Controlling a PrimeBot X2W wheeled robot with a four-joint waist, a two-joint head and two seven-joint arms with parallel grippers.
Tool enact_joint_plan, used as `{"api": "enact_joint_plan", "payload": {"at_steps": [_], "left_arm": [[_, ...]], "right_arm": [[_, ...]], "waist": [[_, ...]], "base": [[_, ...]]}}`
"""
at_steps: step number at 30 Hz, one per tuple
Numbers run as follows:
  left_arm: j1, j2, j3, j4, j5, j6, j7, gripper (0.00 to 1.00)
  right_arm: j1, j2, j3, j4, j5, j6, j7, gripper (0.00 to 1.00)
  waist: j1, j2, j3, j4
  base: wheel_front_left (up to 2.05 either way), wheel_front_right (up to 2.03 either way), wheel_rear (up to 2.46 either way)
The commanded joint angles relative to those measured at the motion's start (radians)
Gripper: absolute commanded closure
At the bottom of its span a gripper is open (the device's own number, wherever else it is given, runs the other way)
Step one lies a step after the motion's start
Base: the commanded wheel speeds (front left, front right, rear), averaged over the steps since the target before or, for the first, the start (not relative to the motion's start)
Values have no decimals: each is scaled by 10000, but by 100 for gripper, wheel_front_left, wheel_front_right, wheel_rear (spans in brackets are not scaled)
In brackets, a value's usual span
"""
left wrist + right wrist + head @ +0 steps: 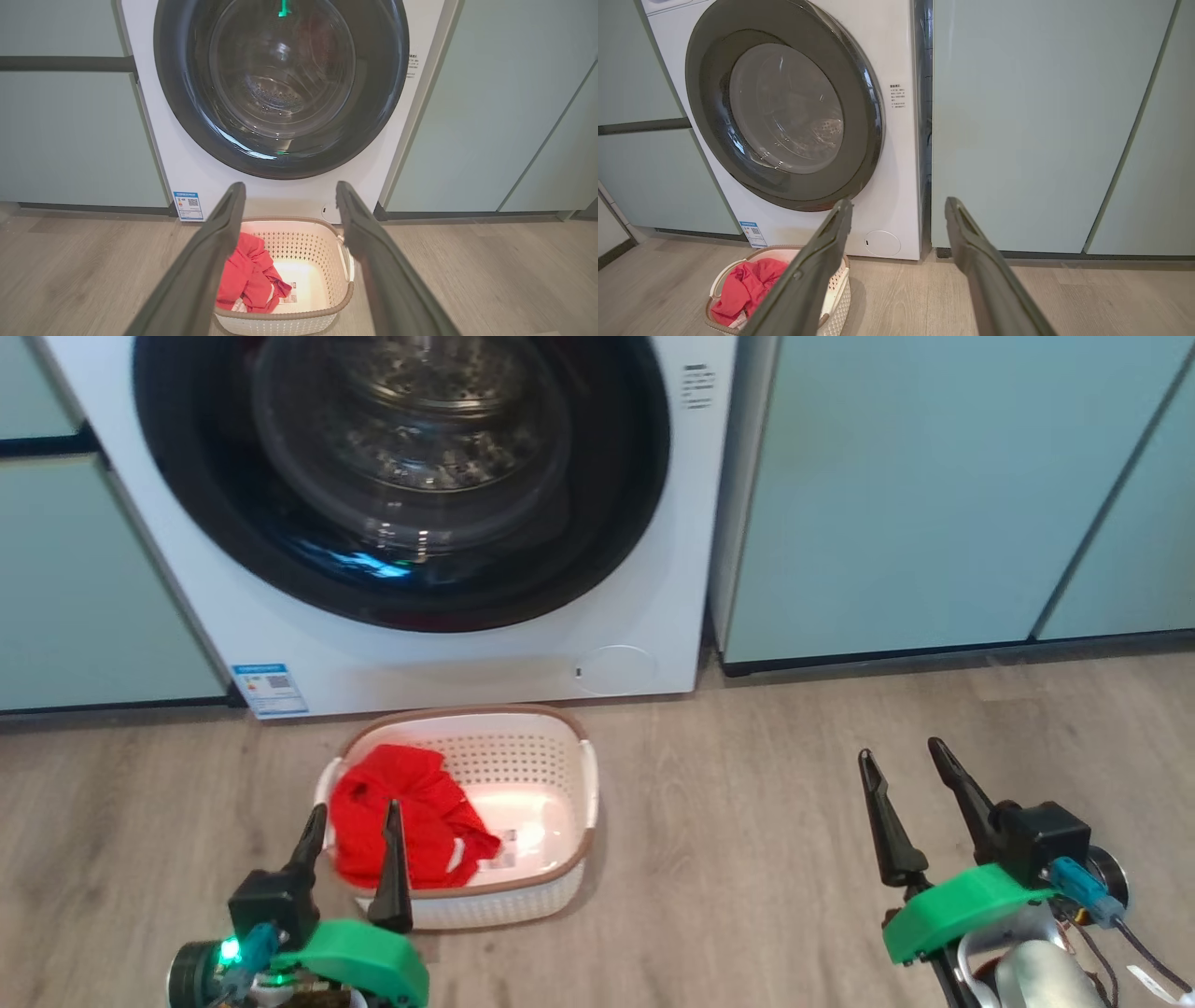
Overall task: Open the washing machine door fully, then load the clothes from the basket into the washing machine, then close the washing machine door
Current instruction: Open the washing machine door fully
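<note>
STATE: washing machine door (401,476) shut flush on washing machine (644,616) | basket (560,887) holding clothes (401,812) on floor (747,803) just in front of the machine | left gripper (356,805) and right gripper (899,749) spread, empty | RISK: your grip may slip off the glossy door rim, leaving the door half open.

Bright, even indoor light; glare streaks the washing machine door (401,457), overexposure blooms inside the basket (523,756), wrist views bow at edges.
</note>
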Motion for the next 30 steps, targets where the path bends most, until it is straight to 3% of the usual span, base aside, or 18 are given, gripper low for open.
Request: {"api": "enact_joint_plan", "payload": {"at_steps": [1,6,13,30], "left_arm": [[-263,-3,370,-326,56,-35,-126,0],[-254,-3,416,-746,0,-250,-126,0],[-233,-3,441,-739,108,-214,-126,0],[-333,-3,502,-653,265,-207,-126,0]], "right_arm": [[-534,-81,247,-296,56,-2,-136,0],[-526,-81,257,-253,181,-2,-136,0],[-555,-81,267,-174,177,-2,-136,0],[-633,-81,163,-145,224,-2,-136,0]], "waist": [[0,-1,-3,0],[0,-1,8,0],[0,-1,32,-24],[0,-1,70,-94]], "base": [[123,123,-246],[111,108,-219],[63,63,-126],[2,2,-4]]}}
